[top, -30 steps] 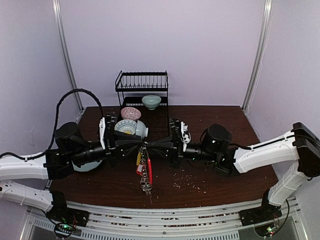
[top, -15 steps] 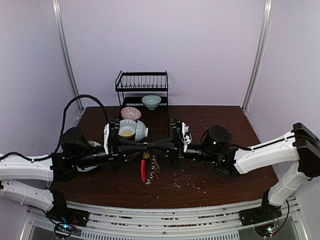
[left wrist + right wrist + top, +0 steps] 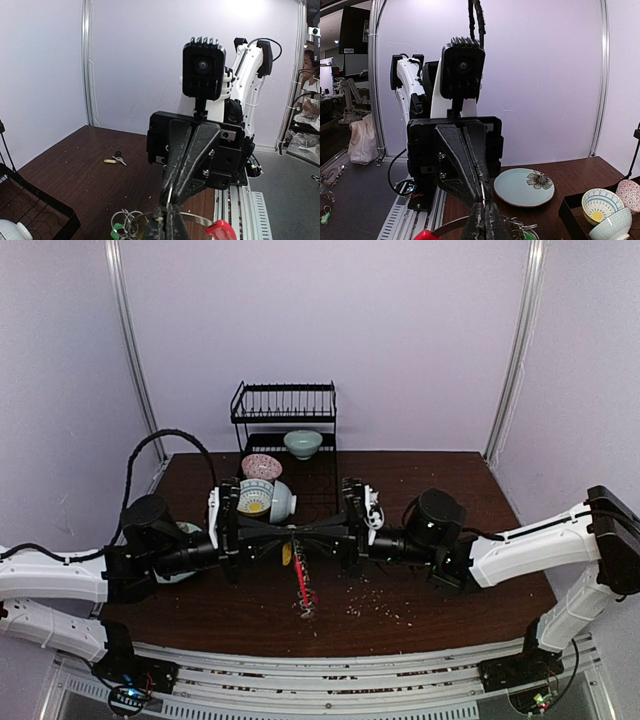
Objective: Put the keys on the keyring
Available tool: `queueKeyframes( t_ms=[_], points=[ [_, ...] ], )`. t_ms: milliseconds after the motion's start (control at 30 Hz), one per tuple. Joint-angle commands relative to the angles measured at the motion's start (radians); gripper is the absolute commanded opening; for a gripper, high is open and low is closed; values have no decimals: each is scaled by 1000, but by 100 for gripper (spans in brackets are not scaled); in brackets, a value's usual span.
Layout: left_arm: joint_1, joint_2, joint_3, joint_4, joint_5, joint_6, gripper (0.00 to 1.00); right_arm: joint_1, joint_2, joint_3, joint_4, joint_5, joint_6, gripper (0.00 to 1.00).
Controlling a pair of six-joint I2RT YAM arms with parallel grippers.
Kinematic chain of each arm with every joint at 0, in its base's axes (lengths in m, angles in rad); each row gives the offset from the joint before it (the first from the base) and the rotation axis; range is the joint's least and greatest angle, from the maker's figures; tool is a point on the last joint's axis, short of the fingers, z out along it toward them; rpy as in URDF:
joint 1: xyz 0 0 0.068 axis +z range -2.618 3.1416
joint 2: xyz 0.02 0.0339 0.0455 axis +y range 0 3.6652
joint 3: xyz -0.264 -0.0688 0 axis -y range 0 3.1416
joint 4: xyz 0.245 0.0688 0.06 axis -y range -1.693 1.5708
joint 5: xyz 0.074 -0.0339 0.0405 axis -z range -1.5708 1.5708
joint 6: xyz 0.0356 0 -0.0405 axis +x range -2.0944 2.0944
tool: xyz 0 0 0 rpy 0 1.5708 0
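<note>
My left gripper [image 3: 287, 532] and right gripper [image 3: 301, 531] meet tip to tip above the middle of the table. Both are shut on the thin metal loop of the keyring [image 3: 303, 585], which hangs below them with its red strap and key bunch well above the table. In the left wrist view, the left gripper [image 3: 169, 221] pinches the ring wire [image 3: 170, 194], with the red clip [image 3: 221, 231] and green-tagged rings [image 3: 122, 225] below. In the right wrist view, the right gripper [image 3: 483, 211] is shut on the same wire. Loose keys [image 3: 115, 159], one yellow-headed and one dark-headed, lie on the table beyond.
A black dish rack [image 3: 285, 415] holding a bowl stands at the back. Stacked bowls [image 3: 264, 498] sit in its low front tray. A pale blue flowered plate [image 3: 524, 186] lies under the left arm. Crumbs [image 3: 375, 602] dot the table's front right.
My left arm shifted right and its jaws closed onto the ring. The hanging bunch swung and now hangs straight down. The right arm barely moved.
</note>
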Motion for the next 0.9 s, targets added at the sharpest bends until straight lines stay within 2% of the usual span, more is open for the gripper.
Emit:
queueKeyframes(
  t_ms=[0, 33, 133, 233, 300, 400, 467, 533, 600, 733, 767, 867],
  points=[
    [-3, -5, 15, -27, -104, 29, 0, -3, -54, 11, 1, 10, -22, 0],
    [-3, -11, 11, -35, -138, 39, 0, -5, -59, 11, -14, 24, -24, 2],
    [-3, -32, 7, -50, -195, 66, 0, -21, -88, 10, -89, 66, -15, 26],
    [-3, -51, 17, -77, -230, 93, 0, -69, -164, 8, -211, 165, 46, 37],
    [-3, -65, 27, -105, -257, 112, 0, -118, -217, 54, -425, 319, 78, 44],
    [-2, -80, 49, -149, -286, 136, 0, -219, -250, 156, -817, 608, 109, 48],
    [-1, -73, 75, -187, -302, 154, 0, -318, -247, 201, -1027, 726, 160, 49],
    [2, -55, 108, -225, -314, 169, 0, -453, -240, 208, -1159, 734, 205, 49],
    [6, -32, 150, -267, -328, 168, 0, -593, -211, 204, -1256, 676, 218, 49],
    [15, -10, 238, -361, -303, 191, 0, -839, -72, 237, -1346, 362, 197, 50],
    [18, -7, 250, -372, -284, 206, 0, -875, -26, 269, -1373, 339, 173, 48],
    [23, 4, 265, -392, -271, 241, 0, -899, 88, 348, -1473, 488, 57, 42]
  ],
)
